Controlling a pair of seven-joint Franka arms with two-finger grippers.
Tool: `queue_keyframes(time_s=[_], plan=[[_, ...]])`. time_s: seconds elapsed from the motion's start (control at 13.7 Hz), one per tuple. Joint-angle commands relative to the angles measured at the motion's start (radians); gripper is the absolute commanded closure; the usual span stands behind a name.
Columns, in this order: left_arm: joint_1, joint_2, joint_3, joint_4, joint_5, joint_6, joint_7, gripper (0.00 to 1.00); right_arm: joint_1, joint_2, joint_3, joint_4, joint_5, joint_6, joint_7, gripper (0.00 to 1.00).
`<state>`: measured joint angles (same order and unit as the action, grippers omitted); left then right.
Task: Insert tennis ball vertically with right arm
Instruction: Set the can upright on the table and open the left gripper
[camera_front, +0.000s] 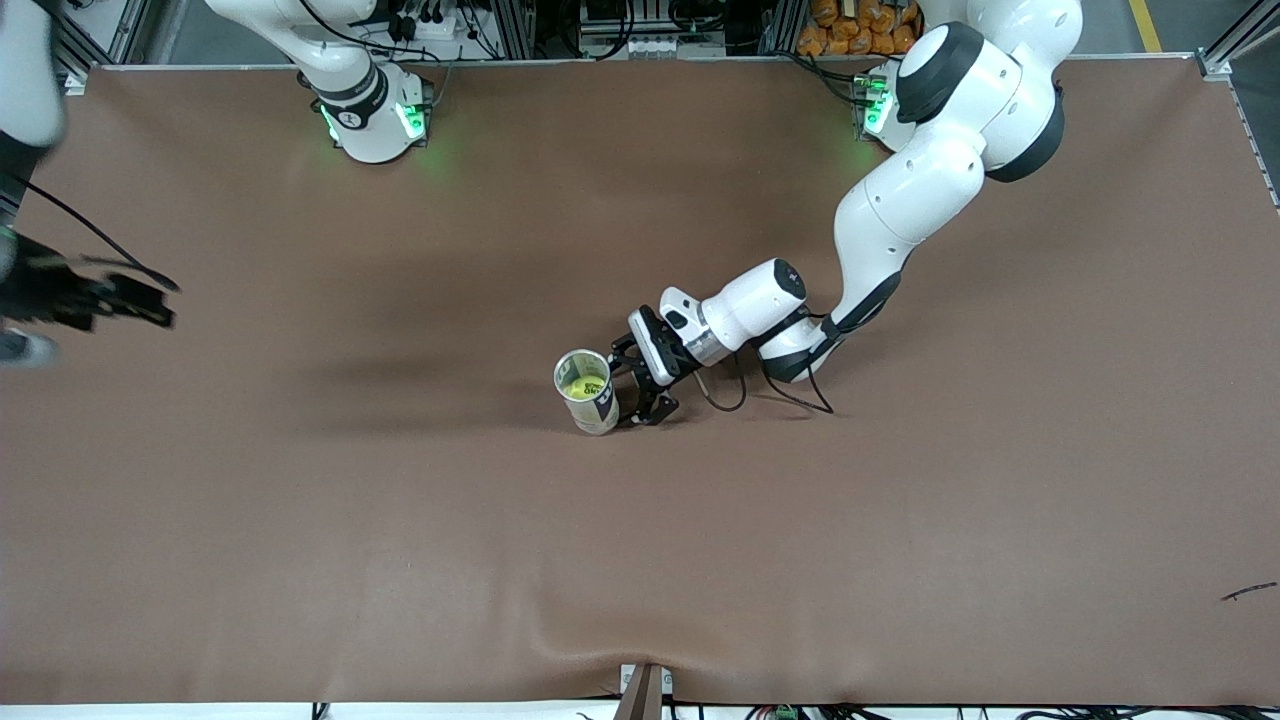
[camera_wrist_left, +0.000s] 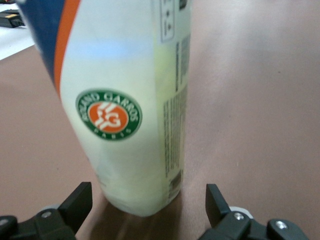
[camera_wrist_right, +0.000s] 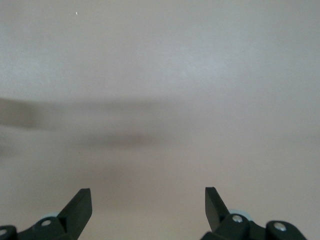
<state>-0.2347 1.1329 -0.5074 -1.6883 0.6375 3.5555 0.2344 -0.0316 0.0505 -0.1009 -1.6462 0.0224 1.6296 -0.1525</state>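
With ball (camera_front: 581, 386) inside, can (camera_front: 590, 393) stands upright.

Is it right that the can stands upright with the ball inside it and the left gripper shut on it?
Not quite. The can is upright with the ball inside, but the left gripper is open: the left wrist view shows its fingers standing apart on either side of the can, clear of it.
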Motion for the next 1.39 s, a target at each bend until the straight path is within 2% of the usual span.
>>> queue_keyframes(time_s=[0.0,0.22,0.44,0.66,1.02,1.32], plan=[[0.008,0.004,0.01,-0.016,0.028,-0.001,-0.02,0.0,0.009,-0.076,-0.008,-0.025,-0.006,-0.068,-0.012,0.0],[0.044,0.001,0.01,-0.059,0.051,-0.001,-0.021,0.0,0.019,-0.081,-0.002,0.037,-0.006,-0.146,0.048,0.0],[0.109,-0.005,0.009,-0.08,0.123,-0.001,-0.032,0.0,0.022,-0.081,0.003,0.077,-0.004,-0.22,0.099,0.0],[0.167,-0.01,0.007,-0.074,0.126,-0.003,-0.062,0.0,0.021,-0.084,0.021,0.097,-0.006,-0.223,0.097,0.0],[0.285,-0.01,0.007,-0.051,0.114,-0.01,-0.183,0.0,0.016,-0.067,0.017,0.163,-0.004,-0.241,0.102,0.0],[0.308,-0.019,0.035,-0.021,0.094,-0.027,-0.366,0.0,0.007,-0.066,0.017,0.172,0.002,-0.234,0.103,0.0]])
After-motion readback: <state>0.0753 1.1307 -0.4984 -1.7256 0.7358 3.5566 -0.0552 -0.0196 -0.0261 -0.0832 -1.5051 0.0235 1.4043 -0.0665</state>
